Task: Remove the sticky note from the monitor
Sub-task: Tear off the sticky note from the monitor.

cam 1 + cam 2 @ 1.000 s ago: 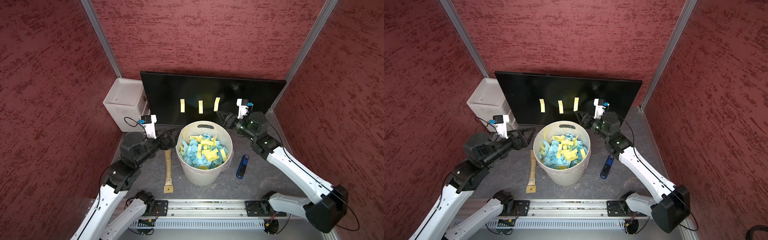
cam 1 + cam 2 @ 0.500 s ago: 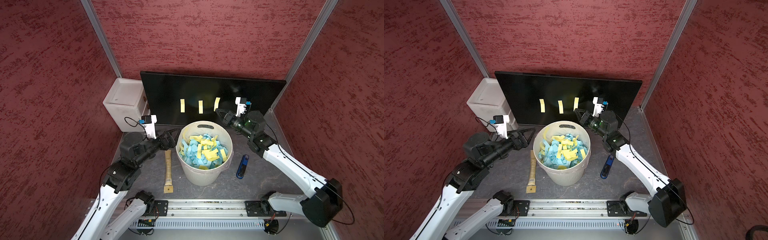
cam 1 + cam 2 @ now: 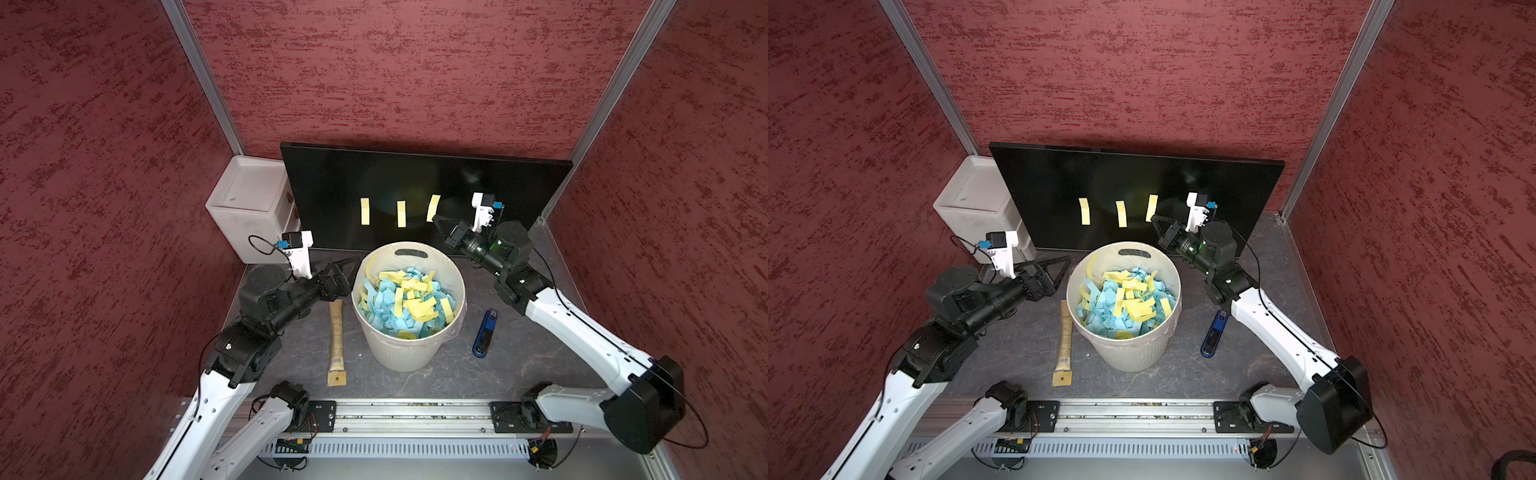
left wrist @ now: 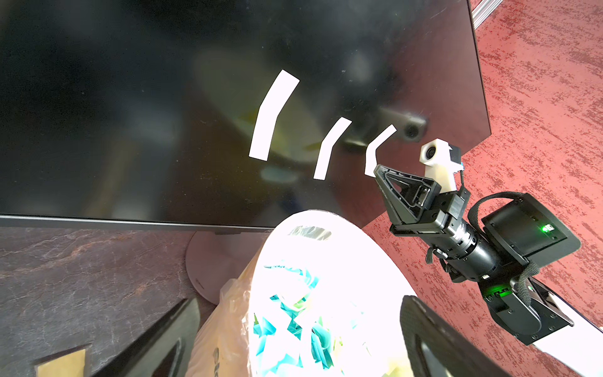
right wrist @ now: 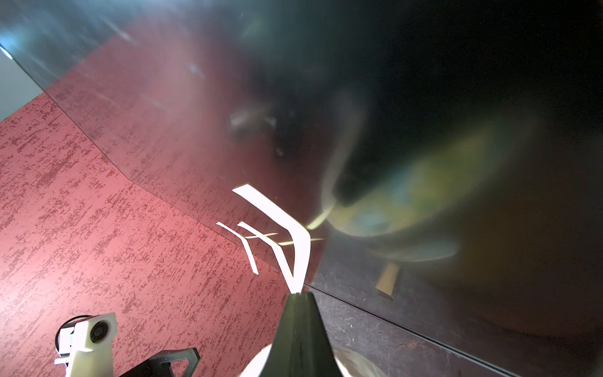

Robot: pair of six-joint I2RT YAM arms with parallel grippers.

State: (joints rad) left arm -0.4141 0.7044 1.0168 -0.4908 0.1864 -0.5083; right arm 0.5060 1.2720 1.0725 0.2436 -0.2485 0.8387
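The black monitor [image 3: 415, 174] [image 3: 1142, 170] stands at the back with three yellow sticky notes on its face. My right gripper [image 3: 436, 218] [image 3: 1154, 218] [image 5: 298, 295] is shut on the lower end of the rightmost sticky note [image 3: 433, 207] [image 3: 1151, 207] [image 5: 293, 235] [image 4: 375, 147]. That note's upper end still lies on the screen, and it is bent. The other two notes [image 3: 401, 214] [image 3: 365, 211] hang free. My left gripper [image 3: 343, 272] [image 3: 1054, 272] [image 4: 298, 303] is open beside the bin's rim and holds nothing.
A white bin [image 3: 409, 357] full of blue and yellow notes stands in front of the monitor. A wooden handle [image 3: 336, 345] lies to its left and a blue tool [image 3: 484, 332] to its right. A white drawer box [image 3: 245, 208] sits at the back left.
My right gripper has moved up towards the screen and shut on the lower end of the rightmost sticky note. The left arm has not moved.
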